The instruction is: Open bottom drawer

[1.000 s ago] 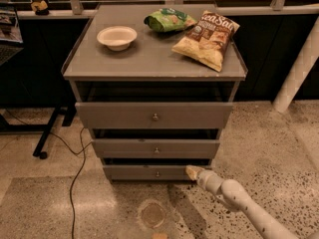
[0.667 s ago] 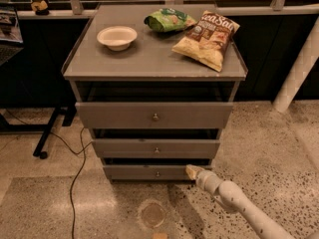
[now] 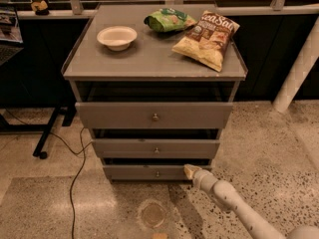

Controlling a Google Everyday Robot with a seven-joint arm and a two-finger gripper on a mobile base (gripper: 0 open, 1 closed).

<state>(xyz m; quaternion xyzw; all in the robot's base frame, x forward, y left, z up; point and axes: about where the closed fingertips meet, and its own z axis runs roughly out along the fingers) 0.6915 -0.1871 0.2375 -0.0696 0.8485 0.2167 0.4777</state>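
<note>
The grey cabinet has three drawers. The bottom drawer (image 3: 144,173) is the lowest, slimmest grey front, with a small round metal knob (image 3: 157,174) at its centre. Its front stands a little forward of the cabinet, like the two above it. My gripper (image 3: 190,171) is at the end of the white arm coming in from the lower right. Its tip is at the right part of the bottom drawer front, to the right of the knob.
On the cabinet top lie a white bowl (image 3: 116,37), a green snack bag (image 3: 168,20) and a brown-yellow chip bag (image 3: 207,33). A black cable (image 3: 77,168) runs over the floor at the left. A white post (image 3: 299,68) stands at the right.
The arm and gripper have stayed at the bottom drawer's right part, with only a slight shift left. The drawers look unchanged.
</note>
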